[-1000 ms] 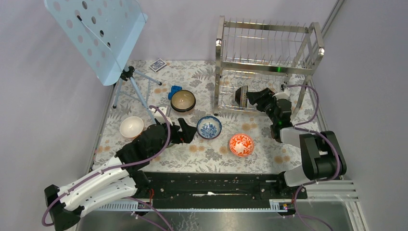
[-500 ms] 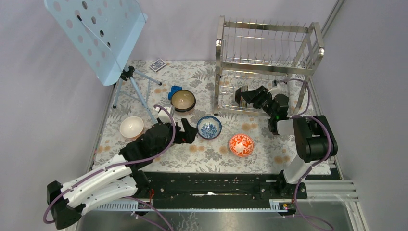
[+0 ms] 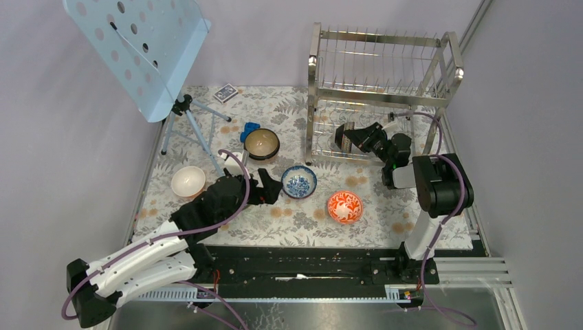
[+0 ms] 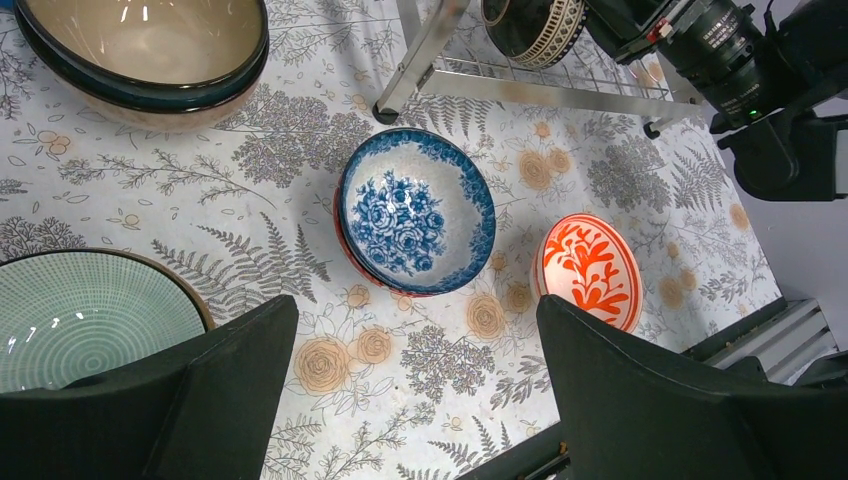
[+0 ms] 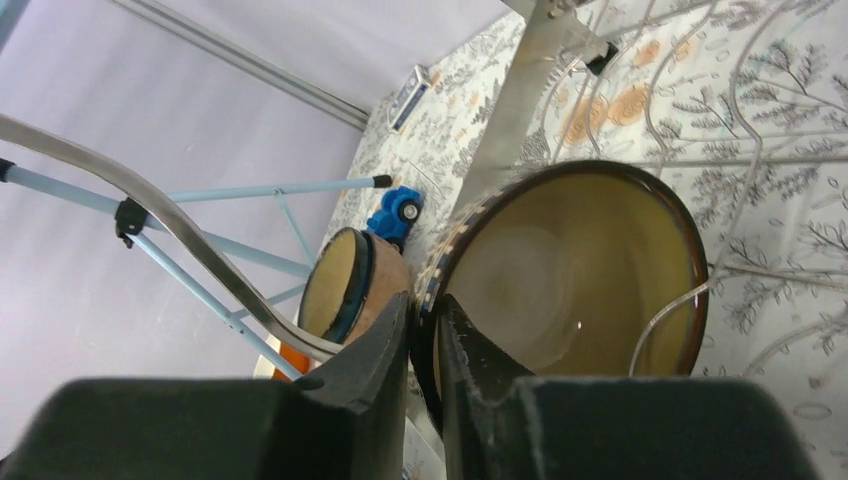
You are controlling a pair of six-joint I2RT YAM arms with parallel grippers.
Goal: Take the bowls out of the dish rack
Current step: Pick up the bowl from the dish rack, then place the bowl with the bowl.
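Right arm [image 3: 440, 189] has folded its elbow inward; load hardly shifted. Its right claw [image 5: 425, 310] pinches the rim of the dark brown, tan-lined ceramic bowl [image 5: 570, 260], on edge in the lower tier of the shiny steel-wire dish rack [image 3: 314, 75]. Bowl sits to claw's left; withdrawal likely rightward, nearward. Well apart, left claw [image 4: 410, 325] hangs spread over desk [image 3: 302, 220].

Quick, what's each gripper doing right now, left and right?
Left gripper: open, holding nothing.
Right gripper: shut on the rim of the brown bowl in the dish rack.
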